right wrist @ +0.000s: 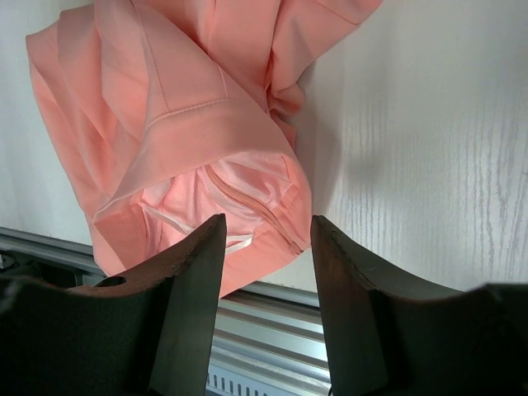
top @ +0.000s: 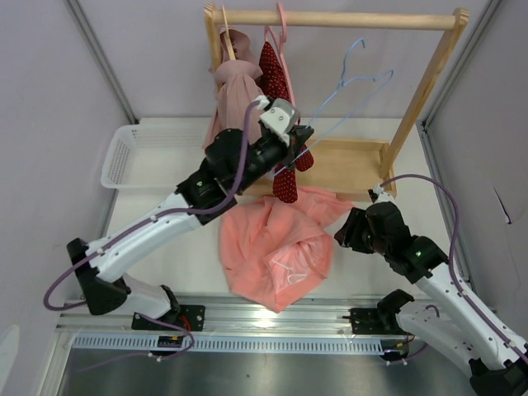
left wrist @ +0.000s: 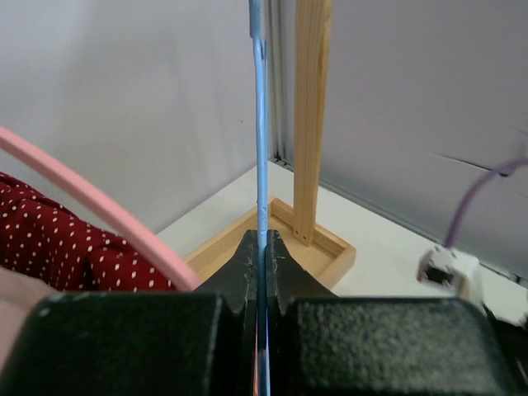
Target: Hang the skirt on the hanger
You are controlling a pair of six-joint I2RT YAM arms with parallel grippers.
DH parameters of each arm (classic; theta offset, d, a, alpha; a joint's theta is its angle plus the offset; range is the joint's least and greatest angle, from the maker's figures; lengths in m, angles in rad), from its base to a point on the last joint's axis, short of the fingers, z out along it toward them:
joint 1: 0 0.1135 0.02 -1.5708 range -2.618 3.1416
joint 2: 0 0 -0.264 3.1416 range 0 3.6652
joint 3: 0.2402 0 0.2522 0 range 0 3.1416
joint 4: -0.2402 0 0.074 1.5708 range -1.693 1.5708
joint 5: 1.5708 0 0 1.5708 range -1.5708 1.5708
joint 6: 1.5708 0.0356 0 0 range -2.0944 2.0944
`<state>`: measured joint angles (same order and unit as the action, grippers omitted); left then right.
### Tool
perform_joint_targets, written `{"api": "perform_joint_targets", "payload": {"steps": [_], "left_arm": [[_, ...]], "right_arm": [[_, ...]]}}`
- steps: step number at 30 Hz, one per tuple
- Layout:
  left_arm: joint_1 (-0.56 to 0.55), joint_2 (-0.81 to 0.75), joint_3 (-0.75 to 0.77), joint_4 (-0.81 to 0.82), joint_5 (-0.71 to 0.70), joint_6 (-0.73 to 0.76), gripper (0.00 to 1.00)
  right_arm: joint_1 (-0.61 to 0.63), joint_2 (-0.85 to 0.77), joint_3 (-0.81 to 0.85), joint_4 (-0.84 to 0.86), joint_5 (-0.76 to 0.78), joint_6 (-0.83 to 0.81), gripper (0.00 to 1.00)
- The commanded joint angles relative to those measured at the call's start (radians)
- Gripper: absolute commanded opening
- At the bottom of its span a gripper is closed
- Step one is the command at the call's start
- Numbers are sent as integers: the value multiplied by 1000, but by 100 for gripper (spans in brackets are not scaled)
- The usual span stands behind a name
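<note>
The salmon-pink skirt (top: 276, 247) lies crumpled on the table near the front edge. In the right wrist view its waist end with the zipper (right wrist: 247, 206) faces the camera. The thin light-blue wire hanger (top: 356, 85) hangs tilted in the air, with its hook up below the rack's top bar. My left gripper (top: 301, 136) is shut on the hanger's upper wire, which runs straight up between the pads (left wrist: 261, 148). My right gripper (top: 342, 235) hovers at the skirt's right edge. It stands open (right wrist: 266, 221), with nothing between its fingers.
A wooden rack (top: 338, 18) with a tray base (top: 351, 161) stands at the back. It carries a pale pink garment (top: 235, 91), a dark red dotted garment (top: 275, 78) and a pink hanger (top: 283, 25). At left is a white basket (top: 132, 153). A metal rail (top: 272, 318) borders the front.
</note>
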<state>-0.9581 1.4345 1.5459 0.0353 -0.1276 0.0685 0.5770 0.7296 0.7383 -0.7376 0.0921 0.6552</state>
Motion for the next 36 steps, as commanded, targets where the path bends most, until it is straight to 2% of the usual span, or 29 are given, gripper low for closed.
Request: {"api": "perform_joint_targets", "payload": {"steps": [1,4,14,20,25,28,31,36], "left_arm": [[-7,-150,-58,-24,103,-16,0],[-7,-241,-116,-112,184,-25,0],[-8,-568,-375,-401,261,-104,0],[-8,-715,-478,-535,292,-191,0],[-8,-772,-488,-673,248,-231,0],[-8,-783,-461,-764,233,-251,0],[-8,-781,-432,-862,250,-268,0],[-8,-778,-388,-968,204,-291,0]], "right_arm": [[-6,-16,72,-38,30,-11,51],[-12,-33,104,-72,40,-8,50],[-16,-42,220,-164,49,-19,47],[-16,-33,208,-177,14,-14,44],[-5,-10,133,-106,-74,3,38],[41,13,92,-71,-81,29,36],[154,39,49,-20,-45,70,35],[430,125,-20,93,81,205,34]]}}
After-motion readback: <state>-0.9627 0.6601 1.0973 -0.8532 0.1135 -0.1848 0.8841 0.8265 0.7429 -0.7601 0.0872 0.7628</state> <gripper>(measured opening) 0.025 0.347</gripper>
